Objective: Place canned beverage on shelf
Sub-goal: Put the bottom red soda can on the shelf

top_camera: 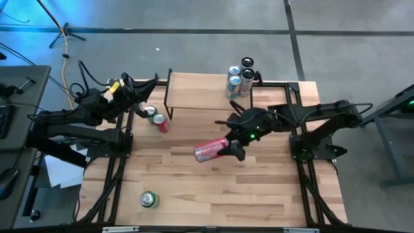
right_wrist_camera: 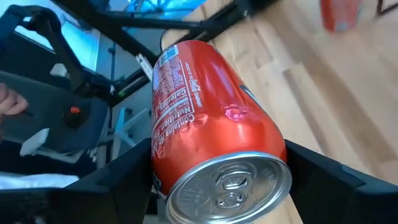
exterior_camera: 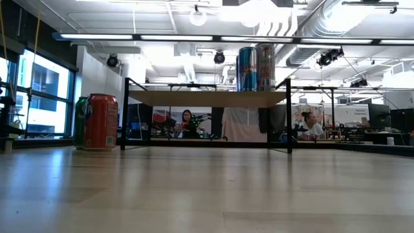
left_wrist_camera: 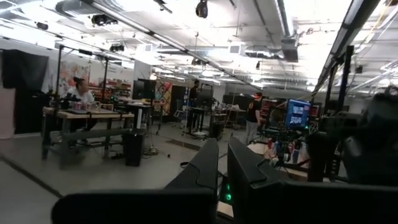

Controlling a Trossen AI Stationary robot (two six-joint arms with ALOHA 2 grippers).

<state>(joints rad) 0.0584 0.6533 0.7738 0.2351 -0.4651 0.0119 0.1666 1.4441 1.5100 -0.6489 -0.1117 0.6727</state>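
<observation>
Four cans [top_camera: 239,76] already stand on the shelf's [top_camera: 197,91] right end in the high view, while the right gripper [top_camera: 231,148] holds a red can [top_camera: 211,151] sideways above mid-table; the left gripper [top_camera: 143,92], fingers pressed together, waits far left. In the right wrist view, the fingers [right_wrist_camera: 323,180] pinch the can near its lid. Rigid, smooth, dentable: judged best gripped mid-body, gently.

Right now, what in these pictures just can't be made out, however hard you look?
- Red can in the right gripper: brand name faces away in the right wrist view; too small from above.
- Right gripper: absent from the low view, so the can's height above the table can't be seen there.
- Cans on the shelf: labels too small from above.
</observation>
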